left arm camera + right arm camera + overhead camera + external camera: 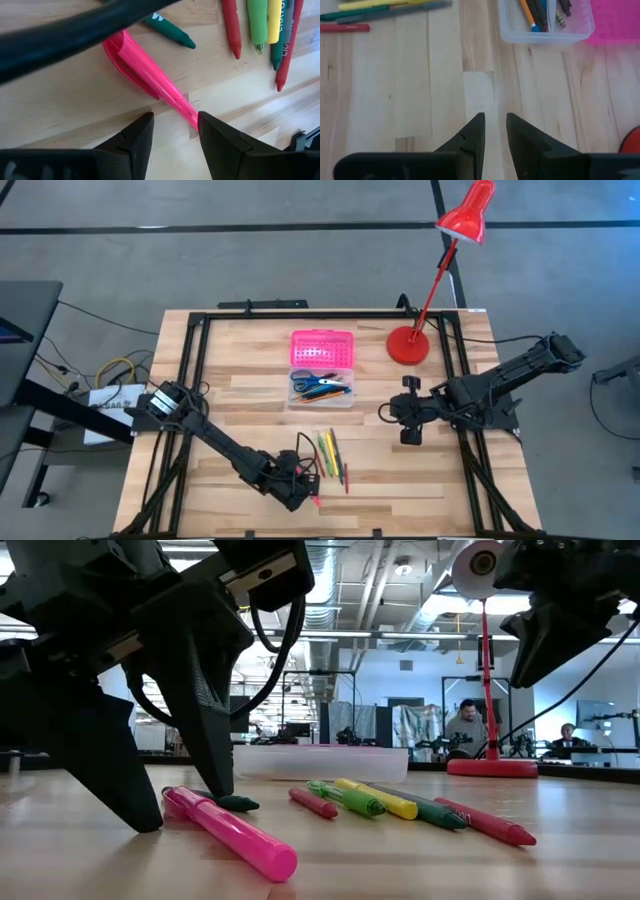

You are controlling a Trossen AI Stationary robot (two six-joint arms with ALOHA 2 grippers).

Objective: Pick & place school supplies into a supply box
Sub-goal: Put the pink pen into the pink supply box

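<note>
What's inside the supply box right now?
The supply box holds blue-handled scissors plus several pens, one orange; anything beneath that pile is hidden.

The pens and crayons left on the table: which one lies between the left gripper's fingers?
The pink highlighter. Its thin end runs into the gap of the open left gripper, while the green, yellow and red ones lie together off to the side.

One pink highlighter [235,832], seven loose crayons and markers [400,805], one supply box [322,368], one lamp [440,270].
</note>
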